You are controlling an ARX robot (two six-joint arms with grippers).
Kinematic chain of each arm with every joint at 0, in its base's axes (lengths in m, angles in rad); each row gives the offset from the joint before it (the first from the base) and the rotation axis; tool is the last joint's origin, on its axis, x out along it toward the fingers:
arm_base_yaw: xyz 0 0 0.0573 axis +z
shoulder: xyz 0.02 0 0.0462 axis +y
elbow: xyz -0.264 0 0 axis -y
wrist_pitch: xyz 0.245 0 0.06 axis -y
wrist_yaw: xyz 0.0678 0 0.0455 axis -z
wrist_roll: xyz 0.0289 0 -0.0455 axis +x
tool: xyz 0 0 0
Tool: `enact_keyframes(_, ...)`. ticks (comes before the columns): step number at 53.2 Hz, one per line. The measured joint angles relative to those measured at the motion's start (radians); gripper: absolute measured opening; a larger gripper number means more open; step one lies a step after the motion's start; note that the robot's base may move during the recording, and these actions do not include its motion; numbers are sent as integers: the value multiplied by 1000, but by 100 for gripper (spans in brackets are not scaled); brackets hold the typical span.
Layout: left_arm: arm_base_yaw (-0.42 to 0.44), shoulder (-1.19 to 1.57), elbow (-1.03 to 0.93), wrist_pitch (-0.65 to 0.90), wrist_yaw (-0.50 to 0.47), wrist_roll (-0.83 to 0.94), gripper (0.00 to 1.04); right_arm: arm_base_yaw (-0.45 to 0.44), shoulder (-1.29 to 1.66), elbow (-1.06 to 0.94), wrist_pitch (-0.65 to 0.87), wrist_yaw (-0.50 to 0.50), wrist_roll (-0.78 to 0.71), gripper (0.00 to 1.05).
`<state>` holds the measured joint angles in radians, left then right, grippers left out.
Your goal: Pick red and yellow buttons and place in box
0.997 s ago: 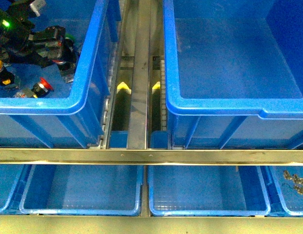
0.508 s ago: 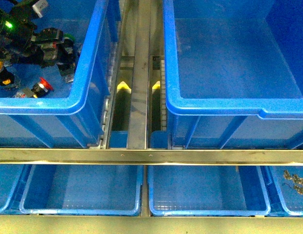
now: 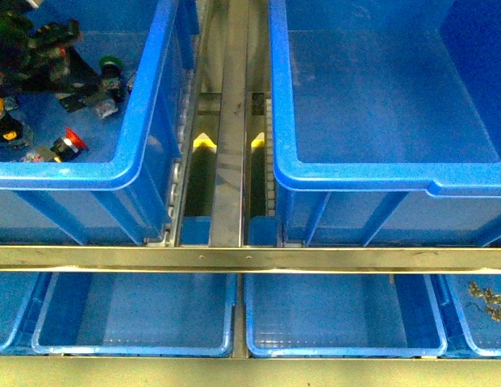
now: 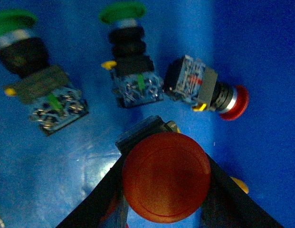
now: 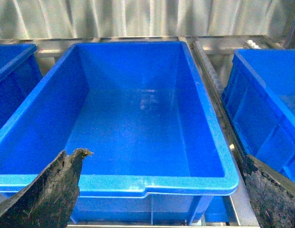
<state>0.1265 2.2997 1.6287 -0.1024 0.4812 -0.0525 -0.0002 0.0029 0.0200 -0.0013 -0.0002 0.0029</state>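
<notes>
My left gripper (image 4: 166, 192) is shut on a red button (image 4: 165, 175), whose round cap fills the space between the black fingers above a blue crate floor. In the front view my left arm (image 3: 32, 56) hangs over the left crate (image 3: 145, 97) at the far left. On that crate's floor lie another red button (image 3: 68, 143), also in the left wrist view (image 4: 230, 100), and a yellow button (image 3: 2, 121). The box (image 3: 379, 173) is the big empty crate on the right. My right gripper (image 5: 162, 156) stands open above the box's near rim (image 5: 137, 183).
Green-capped switches (image 4: 121, 12) (image 4: 14, 21) lie just beyond the held button; one shows in the front view (image 3: 110, 64). A metal rail (image 3: 230, 121) runs between the two crates. A metal bar (image 3: 250, 258) crosses the front above shallow blue trays (image 3: 137, 314).
My left arm has drawn up and back toward the far left corner, uncovering a green-capped switch. The loose red and yellow buttons on the floor have stayed put.
</notes>
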Motion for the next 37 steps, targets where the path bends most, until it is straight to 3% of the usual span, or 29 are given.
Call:
enact_keyframes(10, 103, -161, -71, 42, 106, -266, 33, 0, 0, 0, 0, 0, 0, 98)
enact_keyframes(17, 126, -244, -139, 63, 190, -412, 33, 0, 0, 0, 0, 0, 0, 98)
enact_keyframes(27, 90, -322, -243, 143, 260, -626, 33, 0, 0, 0, 0, 0, 0, 98)
enact_keyframes(37, -18, -406, -322, 228, 296, -887, 33, 0, 0, 0, 0, 0, 0, 98)
